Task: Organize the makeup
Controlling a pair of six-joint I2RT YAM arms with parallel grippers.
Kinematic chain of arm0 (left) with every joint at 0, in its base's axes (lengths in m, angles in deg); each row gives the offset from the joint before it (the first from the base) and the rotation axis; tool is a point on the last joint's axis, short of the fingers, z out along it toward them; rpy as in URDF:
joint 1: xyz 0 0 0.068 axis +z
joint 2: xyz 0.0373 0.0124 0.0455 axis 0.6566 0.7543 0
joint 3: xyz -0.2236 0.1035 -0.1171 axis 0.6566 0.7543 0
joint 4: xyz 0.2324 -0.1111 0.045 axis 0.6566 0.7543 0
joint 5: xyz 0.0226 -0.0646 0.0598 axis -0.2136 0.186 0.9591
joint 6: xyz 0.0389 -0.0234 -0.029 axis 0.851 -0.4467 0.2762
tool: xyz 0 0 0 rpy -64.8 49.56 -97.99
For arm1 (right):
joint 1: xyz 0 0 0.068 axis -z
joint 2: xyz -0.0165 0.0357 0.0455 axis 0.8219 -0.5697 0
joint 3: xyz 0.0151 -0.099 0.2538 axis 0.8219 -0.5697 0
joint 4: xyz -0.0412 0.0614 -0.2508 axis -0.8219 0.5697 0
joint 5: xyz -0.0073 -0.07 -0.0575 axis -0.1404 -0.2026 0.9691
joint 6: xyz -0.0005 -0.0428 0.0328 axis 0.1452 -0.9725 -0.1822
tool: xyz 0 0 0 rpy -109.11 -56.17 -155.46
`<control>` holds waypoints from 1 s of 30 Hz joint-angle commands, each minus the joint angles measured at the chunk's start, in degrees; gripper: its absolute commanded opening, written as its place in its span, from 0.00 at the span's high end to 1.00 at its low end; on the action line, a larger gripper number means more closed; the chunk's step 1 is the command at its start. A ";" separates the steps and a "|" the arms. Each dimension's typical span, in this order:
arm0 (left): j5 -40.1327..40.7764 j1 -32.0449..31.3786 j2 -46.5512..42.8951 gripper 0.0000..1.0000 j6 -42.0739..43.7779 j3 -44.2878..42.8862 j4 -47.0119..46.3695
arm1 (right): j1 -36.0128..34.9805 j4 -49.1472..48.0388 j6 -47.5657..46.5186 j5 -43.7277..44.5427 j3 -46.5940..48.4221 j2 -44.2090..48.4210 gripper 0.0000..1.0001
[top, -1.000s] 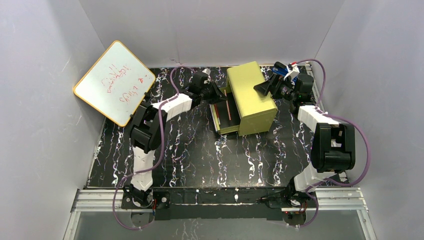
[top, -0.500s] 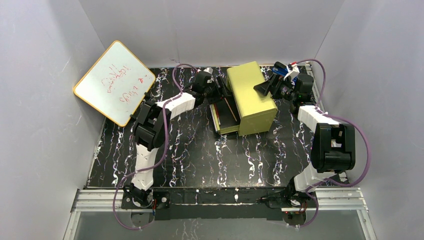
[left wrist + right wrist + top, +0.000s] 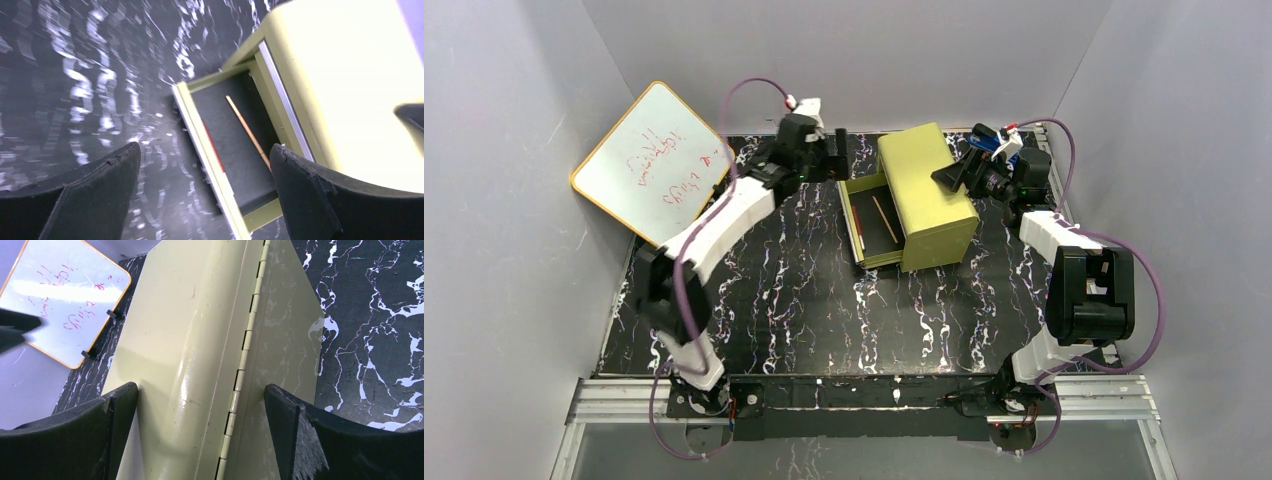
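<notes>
1. Left gripper [image 3: 205, 150]: jaws released and spread wide, with nothing between the fingers [image 3: 100, 195]. We log it hovering above the table, just left of the drawer's far end.
2. Right gripper [image 3: 200, 391]: jaws set wide apart, astride the hinged top edge of the yellow-green box [image 3: 185, 340]. One finger lies over the lid and the other over the box's side. We cannot tell whether they pinch the box or only rest against it.
3. Drawer [image 3: 235, 155]: pulled out from the left face of the box, with its dark floor showing.
4. Brown-orange stick [image 3: 247, 131]: thin and pencil-like. It lies flat on the drawer floor, lengthwise, nearer the box side, and nothing grips it.
5. Red stick [image 3: 213, 147]: thin, lying along the drawer's left front wall, apart from the brown-orange stick. We find it partly blurred.
6. Yellow-green box, position: it stands at the far middle of the table, slightly right of centre, between the two grippers.
7. Table [image 3: 824, 290]: black with white marbling.
8. Whiteboard [image 3: 652, 165]: yellow-rimmed with red scribbles, propped tilted at the far left, well apart from the box.
</notes>
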 commanded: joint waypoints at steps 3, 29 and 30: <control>16.15 0.81 -22.78 0.02 11.67 13.07 3.06 | -0.22 14.84 -6.62 4.40 -4.27 -4.93 0.00; 2.73 11.85 -10.41 0.11 10.16 34.82 15.36 | -0.23 14.61 -6.56 4.44 -4.51 -5.16 0.00; 1.06 11.83 -9.77 0.12 10.21 35.13 14.52 | -0.21 14.61 -6.53 4.48 -4.51 -5.12 0.00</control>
